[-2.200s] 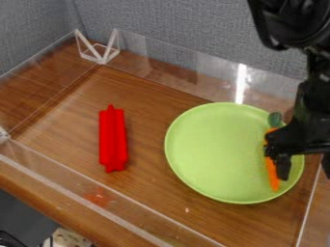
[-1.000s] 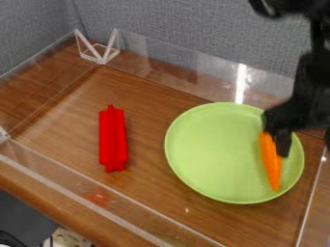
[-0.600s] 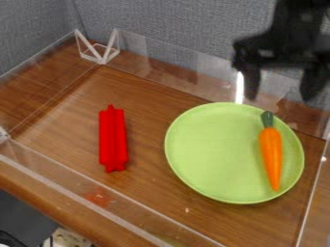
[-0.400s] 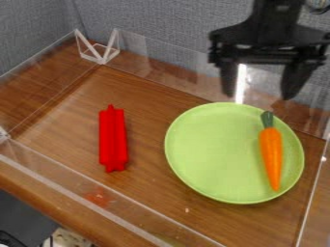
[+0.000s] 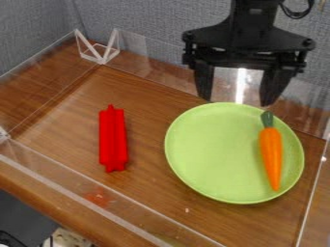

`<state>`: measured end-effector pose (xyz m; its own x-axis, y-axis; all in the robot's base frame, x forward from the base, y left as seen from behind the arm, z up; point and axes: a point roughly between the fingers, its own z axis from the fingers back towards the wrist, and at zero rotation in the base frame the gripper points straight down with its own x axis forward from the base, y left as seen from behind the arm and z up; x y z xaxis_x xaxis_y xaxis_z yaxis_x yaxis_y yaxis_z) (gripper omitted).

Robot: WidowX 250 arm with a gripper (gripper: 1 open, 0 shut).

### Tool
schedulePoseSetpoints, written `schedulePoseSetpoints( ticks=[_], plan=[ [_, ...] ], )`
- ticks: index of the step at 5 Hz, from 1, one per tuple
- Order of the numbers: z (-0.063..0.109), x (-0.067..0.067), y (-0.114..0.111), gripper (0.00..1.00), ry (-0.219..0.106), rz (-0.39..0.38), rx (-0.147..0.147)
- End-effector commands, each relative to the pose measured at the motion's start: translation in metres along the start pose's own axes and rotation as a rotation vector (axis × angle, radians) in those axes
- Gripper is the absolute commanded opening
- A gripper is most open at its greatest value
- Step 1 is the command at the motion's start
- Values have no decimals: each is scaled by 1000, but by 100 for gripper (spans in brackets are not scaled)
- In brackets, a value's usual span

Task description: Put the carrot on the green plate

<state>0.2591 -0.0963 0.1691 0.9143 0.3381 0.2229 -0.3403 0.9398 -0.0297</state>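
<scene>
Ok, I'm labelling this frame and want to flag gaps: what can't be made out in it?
- Camera view: the arm above the gripper, cut off by the top edge.
- Camera view: the wall behind the gripper, hidden by it.
- Camera view: the dark items at bottom left, cut off by the edge.

Robot arm [image 5: 253, 21] above the end effector [image 5: 237, 91] cut off by the top edge.

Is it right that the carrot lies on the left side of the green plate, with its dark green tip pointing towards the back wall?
Not quite. The camera view shows the carrot on the right side of the green plate, not the left. Its dark green tip does point towards the back wall.
</scene>
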Motion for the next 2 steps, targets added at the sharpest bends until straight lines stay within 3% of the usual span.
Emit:
schedulePoseSetpoints(
  ticks=[1, 2],
  plan=[
    [11, 6, 2, 100, -31, -21, -23],
    [10, 7, 6, 100, -25, -36, -18]
  ],
)
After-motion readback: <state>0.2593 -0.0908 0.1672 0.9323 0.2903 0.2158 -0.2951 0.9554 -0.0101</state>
